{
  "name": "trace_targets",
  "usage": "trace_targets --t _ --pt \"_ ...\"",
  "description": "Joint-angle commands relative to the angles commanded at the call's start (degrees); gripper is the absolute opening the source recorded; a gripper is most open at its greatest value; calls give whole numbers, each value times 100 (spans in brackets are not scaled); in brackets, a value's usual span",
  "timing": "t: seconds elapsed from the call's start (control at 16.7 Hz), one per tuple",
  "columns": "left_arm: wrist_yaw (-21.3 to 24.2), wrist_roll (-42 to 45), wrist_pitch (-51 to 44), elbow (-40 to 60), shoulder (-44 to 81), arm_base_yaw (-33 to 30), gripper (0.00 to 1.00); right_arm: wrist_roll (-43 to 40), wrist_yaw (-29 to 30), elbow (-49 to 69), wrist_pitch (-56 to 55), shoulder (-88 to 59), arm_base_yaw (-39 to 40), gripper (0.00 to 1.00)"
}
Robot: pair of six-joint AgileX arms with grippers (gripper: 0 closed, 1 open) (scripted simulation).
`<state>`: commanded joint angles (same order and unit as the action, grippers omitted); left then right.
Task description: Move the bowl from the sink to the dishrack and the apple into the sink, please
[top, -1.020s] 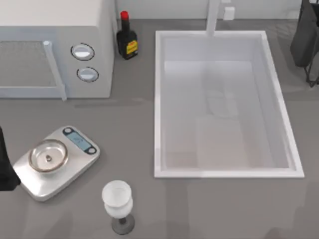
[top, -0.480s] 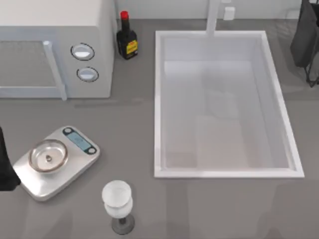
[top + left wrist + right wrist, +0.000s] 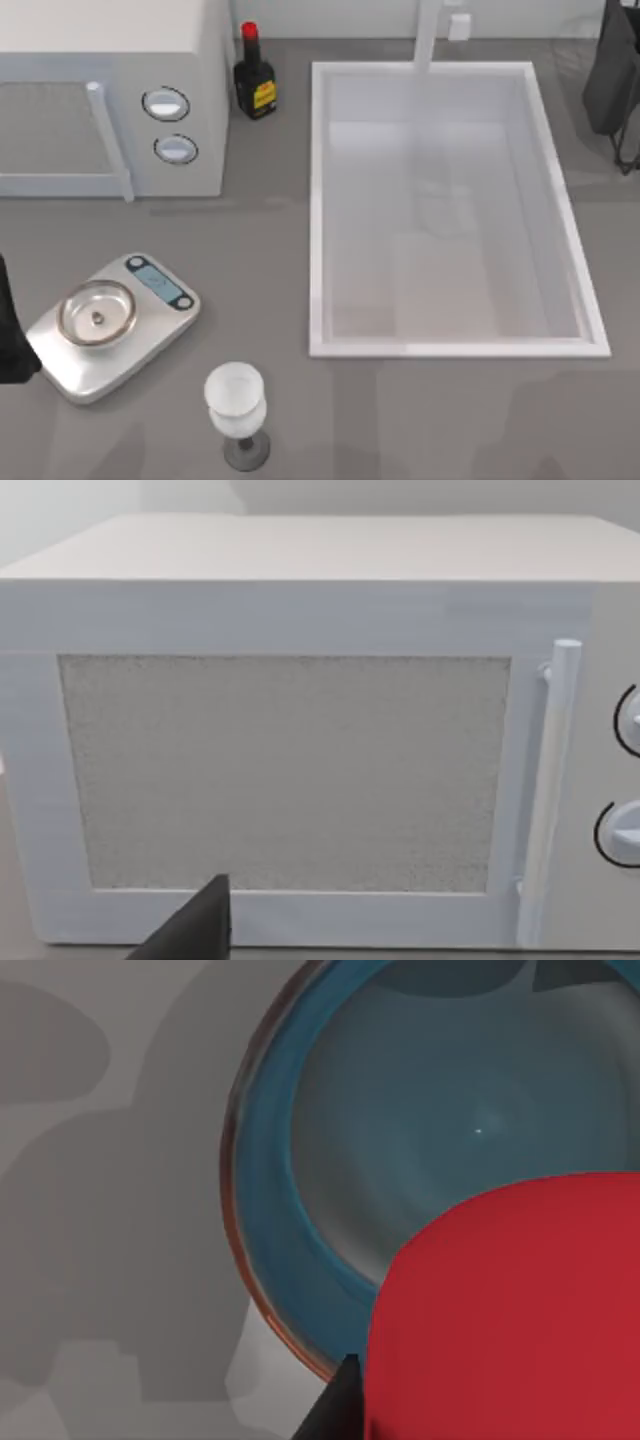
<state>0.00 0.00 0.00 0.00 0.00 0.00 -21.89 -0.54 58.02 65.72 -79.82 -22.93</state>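
The white sink (image 3: 318, 210) sits right of the table's middle, its basin bare. The blue bowl (image 3: 300, 1210), with its reddish-brown rim, rests on grey counter. The red apple (image 3: 510, 1310) hangs very close above the bowl's edge and covers part of the rim. My right gripper (image 3: 470, 1415) is shut on the apple, and one dark fingertip (image 3: 335, 1405) lies against the fruit's side. My left arm (image 3: 8, 335) stays parked at the table's left edge, beside the scale, facing the microwave (image 3: 290, 750).
A white microwave (image 3: 110, 100) stands back left with a dark sauce bottle (image 3: 255, 78) beside it. A kitchen scale (image 3: 110, 322) and a wine glass (image 3: 236, 408) occupy the front left. A dark object (image 3: 612, 80) stands at the back right edge.
Faint shadows on the counter in front of the sink have shifted slightly. Nothing else in the top view has moved.
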Motion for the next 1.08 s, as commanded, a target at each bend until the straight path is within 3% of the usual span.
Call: trace_targets --t 0.24,0.42,1.08 --pt "0 0 0 0 0 0 100 52 141 -34 -355 -85 232 0" --pt "0 0 0 0 0 0 100 211 477 -121 -1261 -272 739 0" --pt "0 0 0 0 0 0 100 1424 2534 -912 -7558 -1031 3758 0"
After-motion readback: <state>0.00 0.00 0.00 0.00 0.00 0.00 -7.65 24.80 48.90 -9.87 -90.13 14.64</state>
